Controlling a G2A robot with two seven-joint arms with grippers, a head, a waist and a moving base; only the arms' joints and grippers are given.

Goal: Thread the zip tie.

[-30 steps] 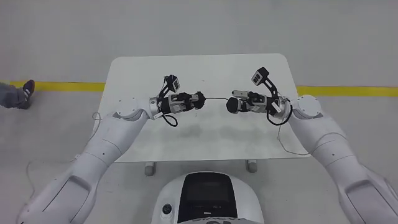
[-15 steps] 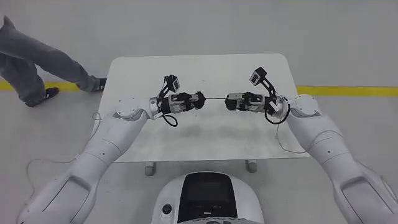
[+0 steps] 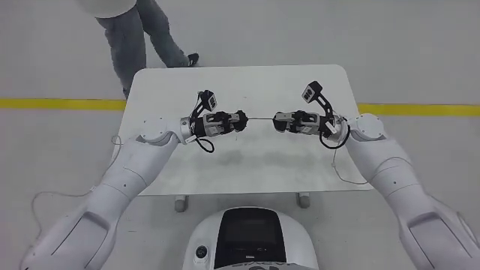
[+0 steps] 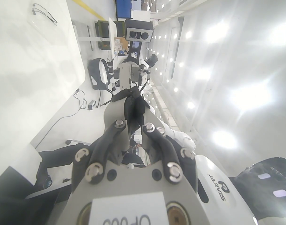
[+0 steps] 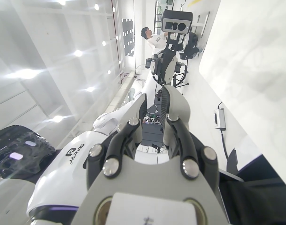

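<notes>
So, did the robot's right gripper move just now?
Yes, a little: judged against the table edge, the right gripper has edged toward the left gripper, along the zip tie.

The zip tie (image 3: 259, 120) appears as a hair-thin line above the middle of the worktop (image 3: 247, 79), too fine to tell its head from its tail. One end is hidden inside the pinched left end effector (image 3: 244, 119); the other vanishes at the right end effector (image 3: 274, 122), where the contact is too small to make out. The arms hide parts of the worktop's side edges.
</notes>
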